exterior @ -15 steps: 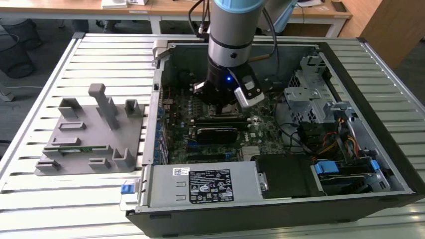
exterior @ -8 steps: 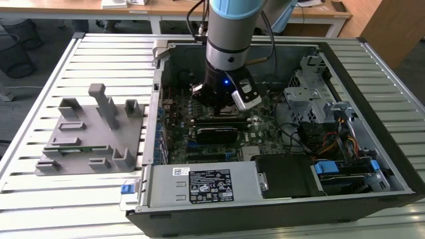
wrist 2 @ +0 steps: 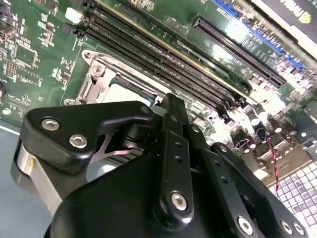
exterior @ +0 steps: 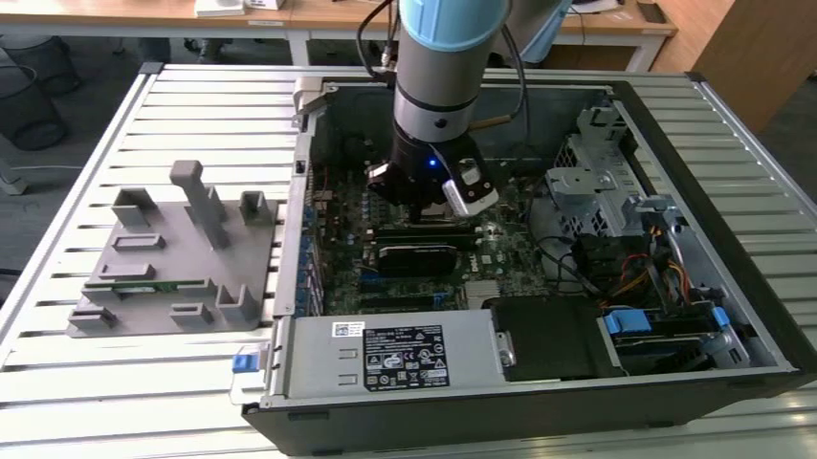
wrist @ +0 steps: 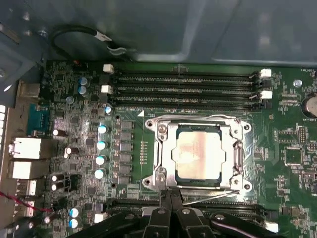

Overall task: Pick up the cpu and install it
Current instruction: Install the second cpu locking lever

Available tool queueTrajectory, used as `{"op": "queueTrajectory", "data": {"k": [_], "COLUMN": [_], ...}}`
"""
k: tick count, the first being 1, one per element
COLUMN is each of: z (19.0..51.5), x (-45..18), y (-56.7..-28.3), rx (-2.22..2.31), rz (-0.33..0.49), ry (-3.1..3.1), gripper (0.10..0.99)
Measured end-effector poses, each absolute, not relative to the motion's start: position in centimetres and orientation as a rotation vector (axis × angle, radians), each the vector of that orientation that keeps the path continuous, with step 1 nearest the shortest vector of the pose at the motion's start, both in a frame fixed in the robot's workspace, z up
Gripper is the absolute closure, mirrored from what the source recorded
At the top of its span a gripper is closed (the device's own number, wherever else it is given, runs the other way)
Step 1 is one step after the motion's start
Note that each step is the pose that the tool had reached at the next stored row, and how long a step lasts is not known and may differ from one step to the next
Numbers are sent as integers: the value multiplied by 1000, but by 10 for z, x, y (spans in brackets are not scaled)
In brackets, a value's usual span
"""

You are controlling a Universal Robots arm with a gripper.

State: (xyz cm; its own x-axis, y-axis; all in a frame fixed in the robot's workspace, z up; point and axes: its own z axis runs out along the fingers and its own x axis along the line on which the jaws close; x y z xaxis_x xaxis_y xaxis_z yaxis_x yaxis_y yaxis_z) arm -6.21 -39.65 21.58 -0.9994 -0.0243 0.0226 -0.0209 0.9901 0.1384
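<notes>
The cpu (wrist: 198,157), a flat square chip with a silvery top, lies inside the metal-framed socket (wrist: 161,130) on the green motherboard (wrist: 292,148) in the first wrist view. My gripper (wrist: 171,197) sits just beside the socket's edge with its black fingers (wrist: 167,206) pressed together and nothing between them. In the second wrist view the gripper's black linkage (wrist 2: 173,163) covers most of the socket, and a pale corner of the cpu (wrist 2: 124,94) peeks out beside it. In the exterior view the arm reaches down into the open computer case (exterior: 695,96), with the gripper (exterior: 428,206) low over the board.
Several black memory slots (wrist: 183,89) run beside the socket. A grey fixture (exterior: 179,258) holding a green memory stick stands on the slatted table at the exterior view's left. The power supply (exterior: 383,354), a drive cage (exterior: 600,182) and cables (exterior: 638,277) crowd the case.
</notes>
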Motion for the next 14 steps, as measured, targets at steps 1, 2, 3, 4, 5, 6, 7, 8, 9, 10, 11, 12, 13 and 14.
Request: {"op": "queueTrajectory", "data": {"k": [1,2,3,4,5,6,7,8,9,10,11,12,13,14], "z": [216,216,216,215,215,215,215,215,214,214,214,213,212,212], "x": [-62,-62,-62,-63,-63,-63,-63,-64,-64,-64,-65,-65,-65,-65], "y": [-398,-399,-401,-402,-403,-404,-405,-406,-407,-407,-407,-407,-408,-408], "rx": [35,35,35,35,35,35,36,36,36,36,36,36,36,36], "rz": [-218,-218,-218,-219,-221,-223,-229,-241,-254,-270,-285,-297,-306,-310], "ry": [-3110,-3109,-3109,-3109,-3109,-3109,-3109,-3108,-3107,-3106,-3104,-3103,-3103,-3102], "gripper": [980,980,980,980,980,980,980,980,980,980,980,980,980,980]}}
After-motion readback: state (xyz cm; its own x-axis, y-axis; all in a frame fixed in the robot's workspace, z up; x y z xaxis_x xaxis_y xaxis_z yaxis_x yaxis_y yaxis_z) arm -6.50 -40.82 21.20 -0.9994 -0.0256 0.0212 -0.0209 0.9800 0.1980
